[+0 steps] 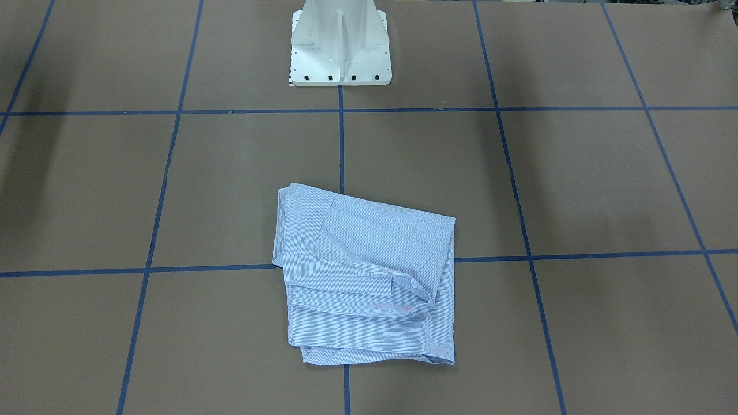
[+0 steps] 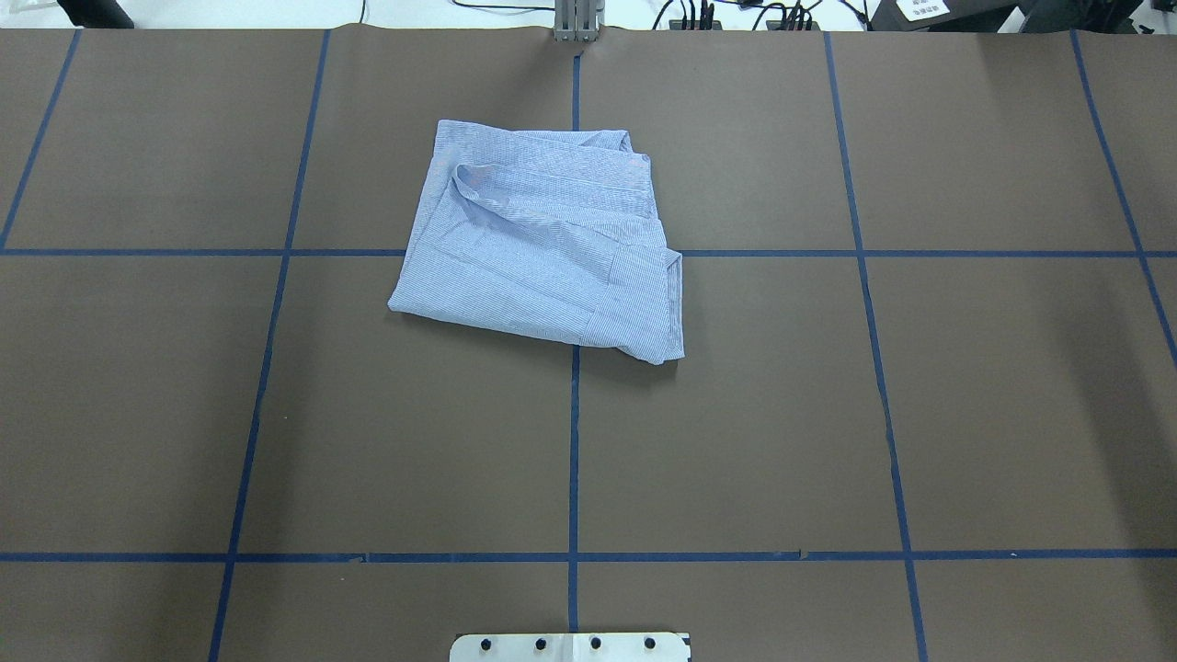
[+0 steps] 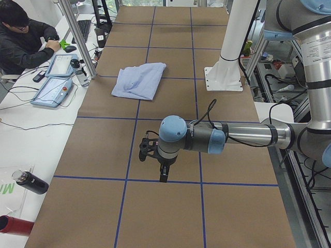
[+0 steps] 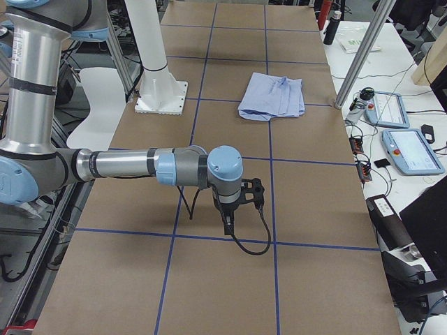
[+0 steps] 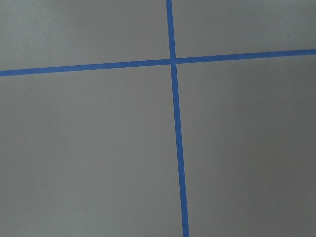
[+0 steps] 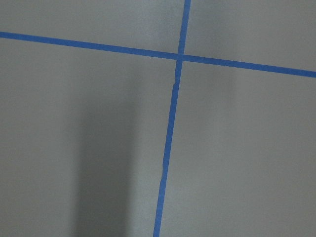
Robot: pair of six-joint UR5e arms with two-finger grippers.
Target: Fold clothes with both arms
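Note:
The light blue striped shirt (image 1: 369,276) lies folded into a rough rectangle on the brown table, on the centre line and toward the side far from the robot base. It also shows in the overhead view (image 2: 542,248) and both side views (image 3: 138,81) (image 4: 274,96). My left gripper (image 3: 161,173) hangs above bare table at the left end, far from the shirt. My right gripper (image 4: 228,222) hangs above bare table at the right end, also far from it. Both show only in side views, so I cannot tell whether they are open or shut. The wrist views show only brown paper and blue tape.
The white pedestal base (image 1: 340,46) stands at the table's robot side. Blue tape lines (image 2: 573,441) grid the brown paper. An operator (image 3: 23,36) sits beside the table with teach pendants (image 3: 54,82) (image 4: 412,150). A dark bottle (image 3: 31,182) lies off the table.

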